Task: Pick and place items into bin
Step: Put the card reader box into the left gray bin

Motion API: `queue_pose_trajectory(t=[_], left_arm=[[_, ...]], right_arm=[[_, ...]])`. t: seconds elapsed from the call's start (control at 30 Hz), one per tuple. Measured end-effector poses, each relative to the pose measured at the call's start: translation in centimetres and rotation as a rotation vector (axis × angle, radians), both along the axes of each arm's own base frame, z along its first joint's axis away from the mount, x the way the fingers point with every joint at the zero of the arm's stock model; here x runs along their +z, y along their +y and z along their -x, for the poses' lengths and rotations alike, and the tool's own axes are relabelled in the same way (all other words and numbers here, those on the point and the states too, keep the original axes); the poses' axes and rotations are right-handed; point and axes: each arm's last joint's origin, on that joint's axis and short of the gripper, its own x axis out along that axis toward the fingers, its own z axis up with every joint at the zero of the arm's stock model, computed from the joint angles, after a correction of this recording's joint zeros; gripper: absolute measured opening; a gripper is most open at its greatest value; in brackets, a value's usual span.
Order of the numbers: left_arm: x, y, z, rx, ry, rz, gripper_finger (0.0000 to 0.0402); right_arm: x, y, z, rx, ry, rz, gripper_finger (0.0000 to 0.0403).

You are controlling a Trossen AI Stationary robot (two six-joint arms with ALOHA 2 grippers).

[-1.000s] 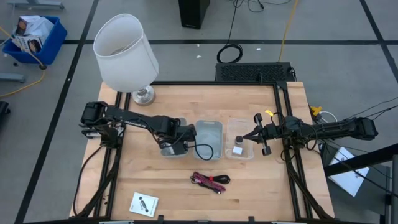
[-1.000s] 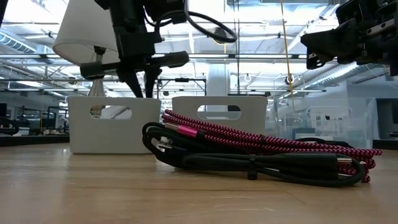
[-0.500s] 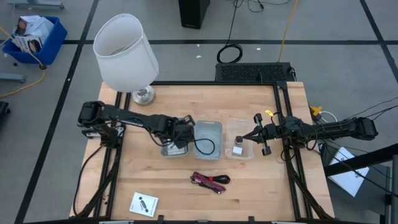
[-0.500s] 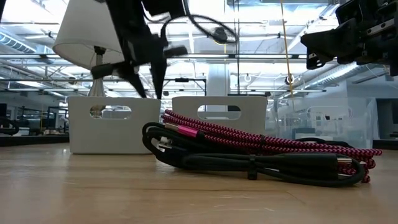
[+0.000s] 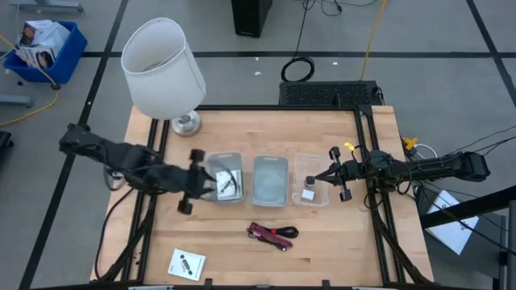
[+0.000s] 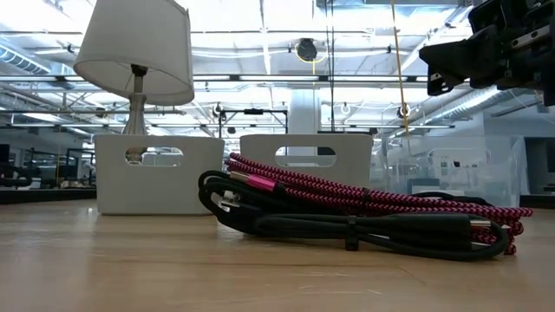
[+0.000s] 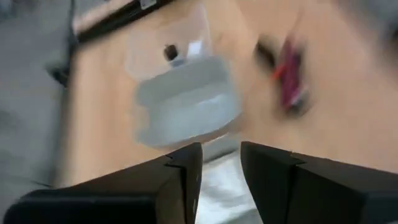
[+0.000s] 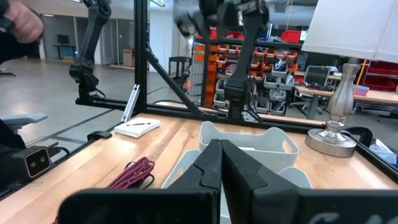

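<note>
A coiled red-and-black cable (image 5: 272, 234) lies on the table's near middle; it fills the low view (image 6: 364, 212). One white card with black marks (image 5: 186, 263) lies flat at the near left. Three bins stand in a row. The left bin (image 5: 226, 187) holds white cards with black marks. The clear right bin (image 5: 311, 191) holds a tiny white block (image 5: 307, 193) and a tiny black cube (image 5: 308, 180). My left gripper (image 5: 201, 182) is open and empty, just left of the left bin. My right gripper (image 5: 319, 179) is shut and empty, above the clear bin's right side.
A white-shaded lamp (image 5: 165, 68) stands at the far left corner. The middle bin (image 5: 270, 181) stands between the other two. Black frame rails (image 5: 367, 201) run along the table's sides. Bare wood lies around the cable and the card.
My left gripper has drawn back from above the left bin toward the table's left edge and has risen out of the low view. It has tipped from pointing down to about halfway to level. The right arm has kept still.
</note>
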Motion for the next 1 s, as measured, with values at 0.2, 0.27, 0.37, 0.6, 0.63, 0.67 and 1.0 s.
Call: queue_pose_trajectory(t=[0.2,0.27,0.37,0.6,0.63,0.67,1.0], left_arm=[[-0.5,-3.6,2.4,0.116,0.151,0.419,0.0098],[-1.6,-5.4,2.7,0.125,0.246,0.431,0.0093],[-3.6,-7.8,3.0,0.172,0.378,0.402,0.0093],[-9.2,-12.5,2.7,0.311,0.605,0.255,0.0093],[-9.9,-12.9,2.5,0.323,0.636,0.240,0.0093],[-10.6,-13.1,2.3,0.337,0.668,0.224,0.0093],[-13.2,-14.1,1.3,0.388,0.673,0.120,0.0198]], right_arm=[[0.0,0.0,0.0,0.000,0.000,-0.004,0.0000],[0.1,0.0,0.0,0.001,-0.005,-0.013,0.0000],[0.1,0.0,0.0,0.003,-0.003,-0.030,0.0000],[0.1,0.0,0.0,0.008,0.002,-0.052,0.0000],[0.1,0.0,0.0,0.009,0.004,-0.061,0.0000],[0.1,0.0,0.0,0.010,0.005,-0.068,0.0000],[0.1,0.0,0.0,0.011,0.008,-0.079,0.0000]])
